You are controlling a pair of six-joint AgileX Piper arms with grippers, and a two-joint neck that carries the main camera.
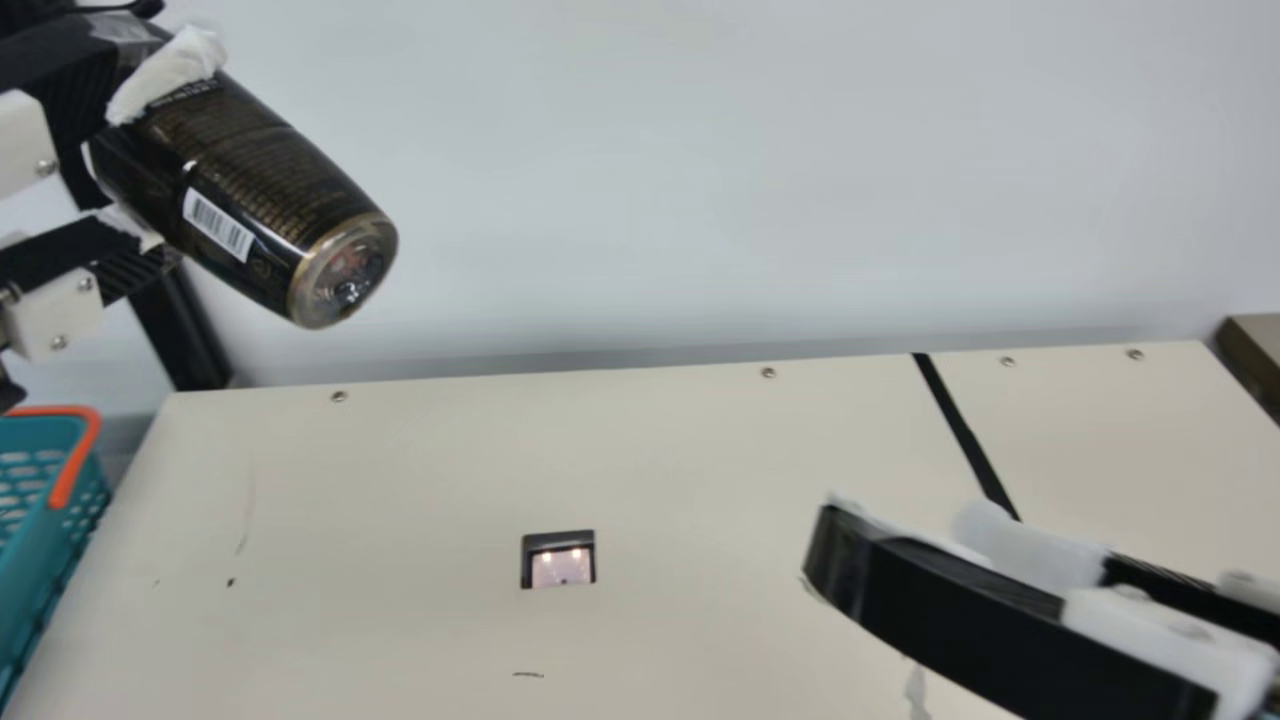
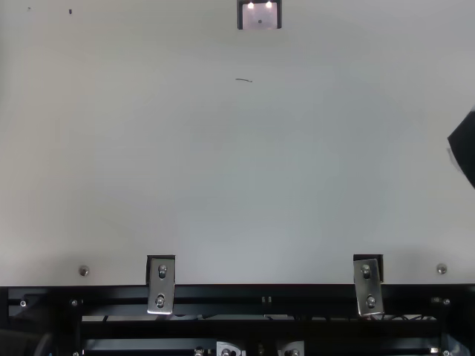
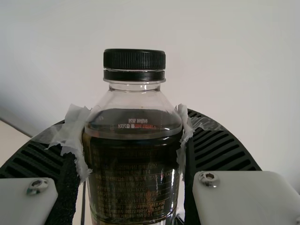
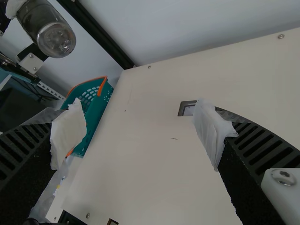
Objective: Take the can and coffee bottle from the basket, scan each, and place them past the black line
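Right now, in the main view, my left tool is clamped on the coffee bottle, holding it tilted, base down and to the right, above the left part of the worktop. A white barcode shows on its dark, glossy wrap. The scanner, a small dark-framed window, lies lower and to the right of it; the black line runs well to the right. My right tool hangs near right, hiding part of that line. Beside the left edge sits the teal, perforated basket with its orange handle.

From the top view, metal brackets grip the near edge.

By the left wrist view, crumpled white padding presses the bottle's sides below its ridged black cap.

Through the right wrist view, my right tool's ribbed, padded fingers stand wide apart.
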